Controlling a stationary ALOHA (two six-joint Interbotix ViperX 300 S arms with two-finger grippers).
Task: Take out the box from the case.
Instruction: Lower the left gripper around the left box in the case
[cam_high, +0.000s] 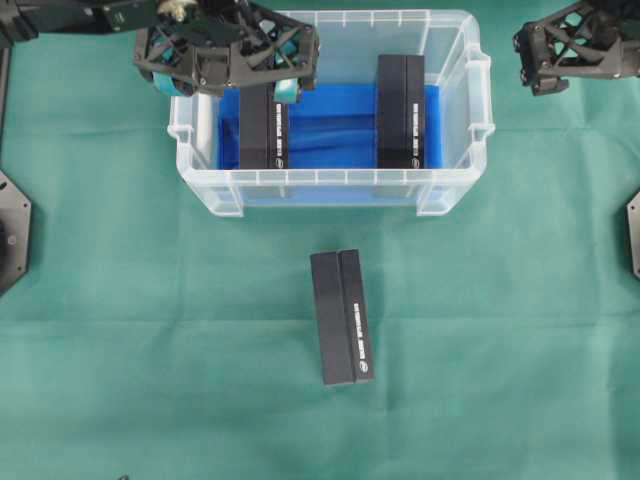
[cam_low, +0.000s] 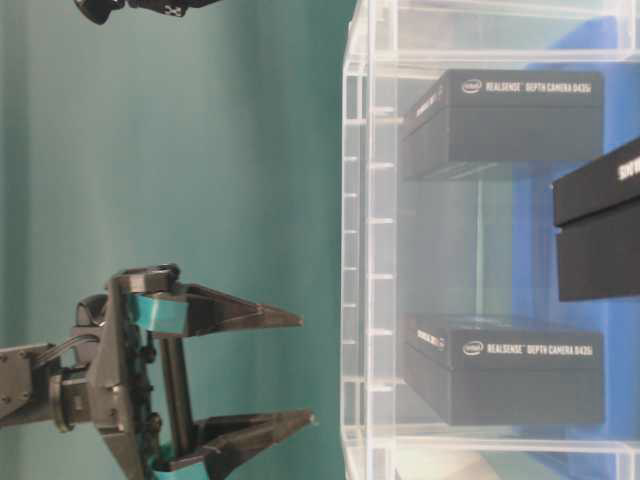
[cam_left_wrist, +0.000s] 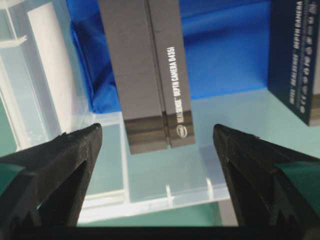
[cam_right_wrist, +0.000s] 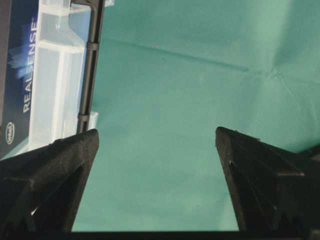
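Left gripper (cam_high: 236, 75) is moving over the far-left corner of the case (cam_high: 455, 190), the big clear plastic bin with the ribbed rim sitting on the green cloth-covered table (cam_high: 150, 330), and its jaws are spread wide with nothing between them. Going down in size from the bin: a blue cloth (cam_high: 335, 125) lines its bottom, and two slim black rectangular boxes with white lettering are still inside, the left box (cam_high: 266, 135) right under that gripper and the right box (cam_high: 400, 110) well apart from it toward the other wall. A third black box (cam_high: 342, 317) already lies flat on the table in front of the bin, so part of the job looks done. From the left wrist view, the left box's end sits between the two black fingers (cam_left_wrist: 55, 165) but lower down, not touched yet, so this reads as the line-up before a grab. Next move probably calls for dropping straight down so the fingers straddle the box's narrow sides without clipping the bin wall just beside it, then closing. Right gripper (cam_high: 575, 50) hangs outside the bin past its right end, jaws also wide apart and empty, only green cloth showing between them.
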